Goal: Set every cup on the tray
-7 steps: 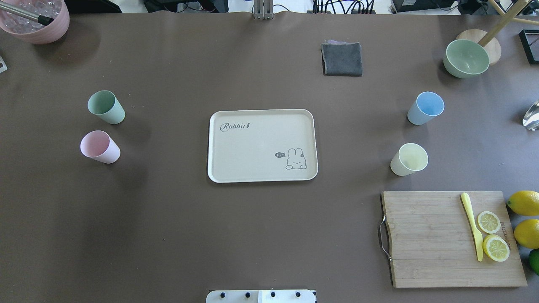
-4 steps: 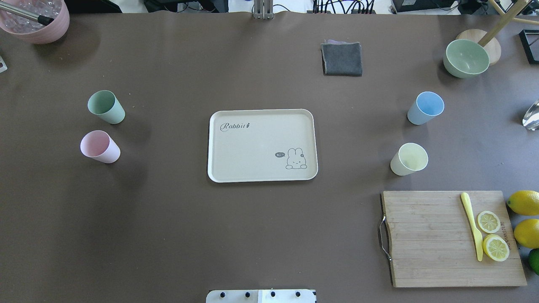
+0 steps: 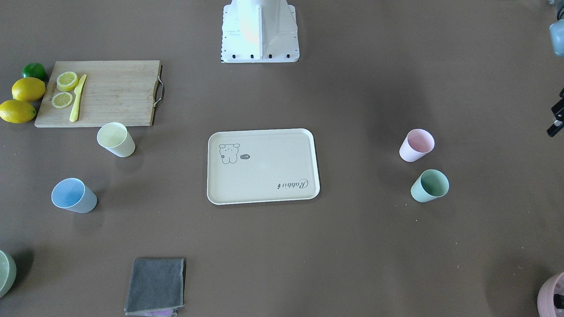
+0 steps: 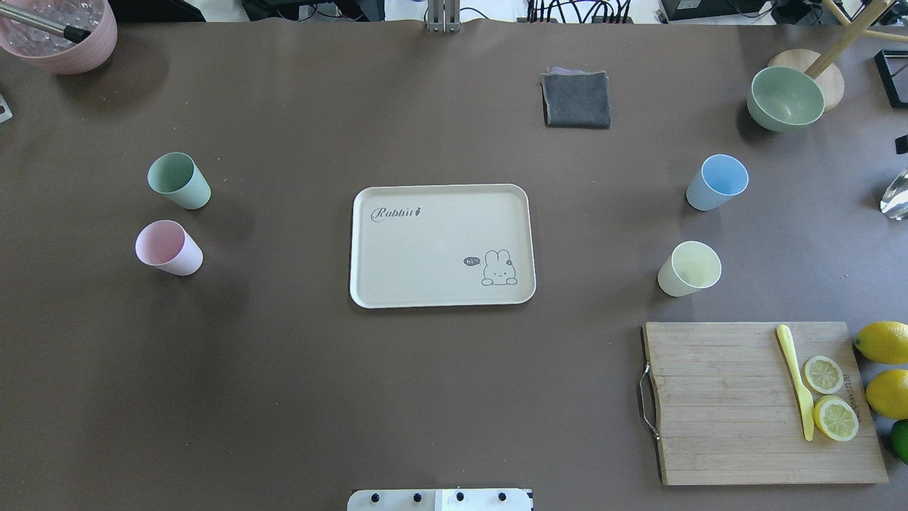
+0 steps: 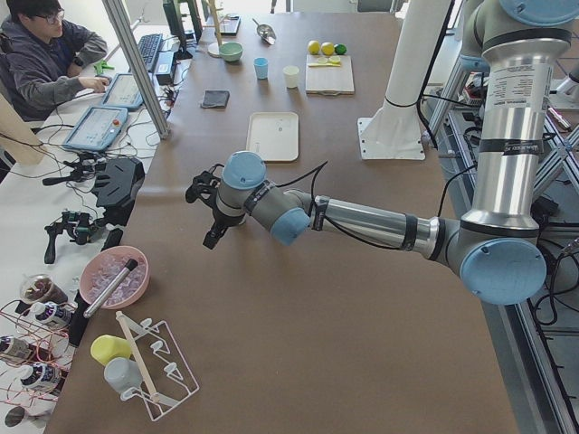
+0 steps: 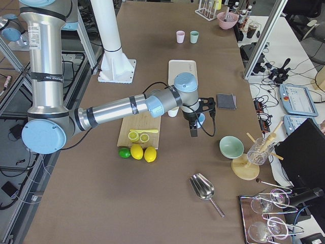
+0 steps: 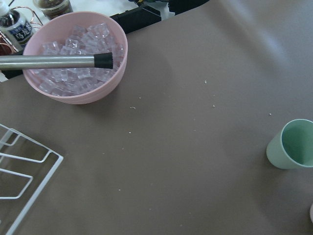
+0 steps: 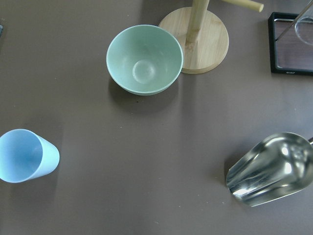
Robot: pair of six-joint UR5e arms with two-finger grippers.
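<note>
None of the four cups is on the tray [image 4: 425, 248]. It lies bare in the middle of the brown counter [image 4: 284, 390], a cream rectangle with rounded corners, a raised rim and a rabbit drawing.

On my left side the mint green cup [image 4: 179, 181] and the pink cup [image 4: 169, 248] stand upright, near each other and well apart from the tray. On my right the blue cup [image 4: 716, 182] and the yellow cup [image 4: 689, 268] stand the same way. All four are matte and tapered.

The yellow cup stands close to the bamboo cutting board [image 4: 723, 404]. The board carries two lemon slices [image 4: 823, 374] and a yellow knife [image 4: 796, 380], and whole lemons [image 4: 883, 342] lie just past its edge. Beyond the blue cup are a wide green bowl [image 4: 785, 99], a wooden stand [image 8: 200, 41] and a shiny metal scoop [image 8: 269, 169]. A folded grey cloth [image 4: 576, 99] lies beyond the tray.

The left fingers [image 5: 213, 233] hang above the counter between the mint green cup and a pink bowl of ice [image 7: 76, 56]. The right fingers [image 6: 193, 130] hang near the blue cup. Both pairs are spread wide open; neither is touching a cup.
</note>
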